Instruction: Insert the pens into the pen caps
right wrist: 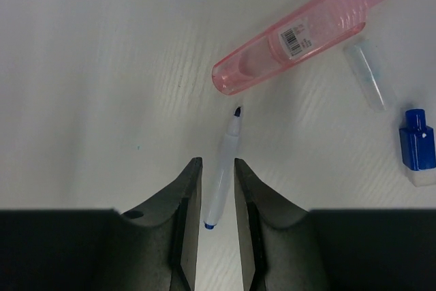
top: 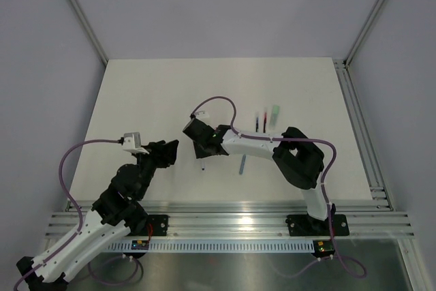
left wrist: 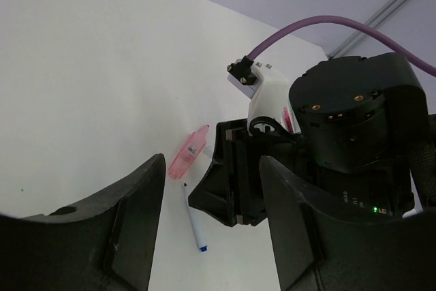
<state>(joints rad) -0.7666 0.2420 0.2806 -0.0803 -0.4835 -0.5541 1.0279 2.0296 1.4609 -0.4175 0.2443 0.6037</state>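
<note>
Right in the middle of the worktop (top: pixel 150 93), the right hand (right wrist: pixel 217 168) is down low, its fingers (right wrist: pixel 187 195) drawn narrow with only a slim gap between them. The white pen (right wrist: pixel 230 138) shows through that gap, lying flat on the surface, dark tip pointing away and blue end toward the hand. It looks like the hand is poised over the pen rather than clamped on it. Just off the pen's tip, close but not touching, lies the pink highlighter (right wrist: pixel 293 39), translucent, its closed end angled toward the tip. To the right of it are a small clear cap (right wrist: pixel 364 73) and a blue-and-white piece (right wrist: pixel 417 151). The left hand (left wrist: pixel 212 160) hangs to the left, fingers spread wide, holding nothing and aimed at the right hand. Farther right, the red pen (top: pixel 257 122) and dark blue pen (top: pixel 264 122) lie side by side, with the mint cap (top: pixel 275 114) just beside them. A light blue pen (top: pixel 242 163) lies nearer, by the right forearm.
</note>
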